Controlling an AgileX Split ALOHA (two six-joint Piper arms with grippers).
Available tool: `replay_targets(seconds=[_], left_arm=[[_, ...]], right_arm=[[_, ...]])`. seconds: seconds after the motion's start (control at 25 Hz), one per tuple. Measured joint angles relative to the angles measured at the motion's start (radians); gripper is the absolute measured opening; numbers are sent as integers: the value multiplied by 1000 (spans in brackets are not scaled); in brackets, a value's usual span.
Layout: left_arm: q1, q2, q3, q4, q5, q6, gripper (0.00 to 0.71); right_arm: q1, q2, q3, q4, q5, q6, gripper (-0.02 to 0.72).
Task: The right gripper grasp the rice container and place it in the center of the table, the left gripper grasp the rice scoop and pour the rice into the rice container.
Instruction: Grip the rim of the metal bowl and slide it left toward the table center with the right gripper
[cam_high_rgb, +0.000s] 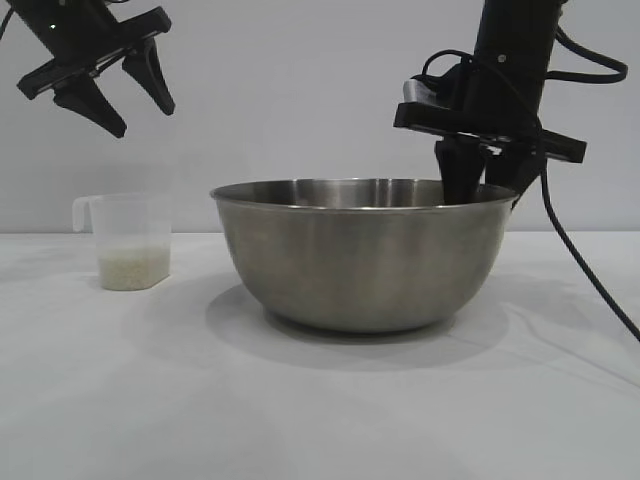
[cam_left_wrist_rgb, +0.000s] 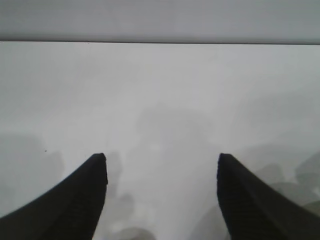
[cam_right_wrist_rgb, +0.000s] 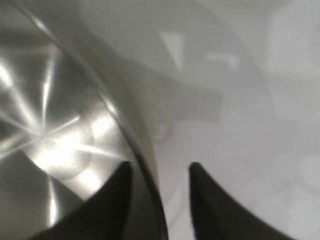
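The rice container (cam_high_rgb: 360, 260), a wide steel bowl, stands on the white table (cam_high_rgb: 300, 420) near its middle. My right gripper (cam_high_rgb: 480, 185) straddles the bowl's right rim, one finger inside and one outside. In the right wrist view the gripper (cam_right_wrist_rgb: 160, 167) is open: the inner finger lies against the bowl wall (cam_right_wrist_rgb: 50, 125) and a gap of table shows between rim and outer finger. The rice scoop (cam_high_rgb: 130, 240), a translucent cup, stands at the left holding rice (cam_high_rgb: 133, 268). My left gripper (cam_high_rgb: 143, 120) hangs open and empty high above the scoop; its wrist view (cam_left_wrist_rgb: 161, 157) shows only bare table (cam_left_wrist_rgb: 160, 90).
The table's far edge meets a plain grey wall. The right arm's black cable (cam_high_rgb: 580, 270) hangs down to the table at the right. The bowl looks empty inside.
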Motion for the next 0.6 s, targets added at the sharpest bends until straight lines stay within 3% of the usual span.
replay_targets(seconds=[0.36, 0.6], left_arm=[[0, 0, 0, 0, 0, 0, 399], [0, 0, 0, 0, 0, 0, 399]], right_arm=[[-12, -26, -111, -58, 14, 0, 616], [-131, -72, -111, -81, 19, 21, 616]])
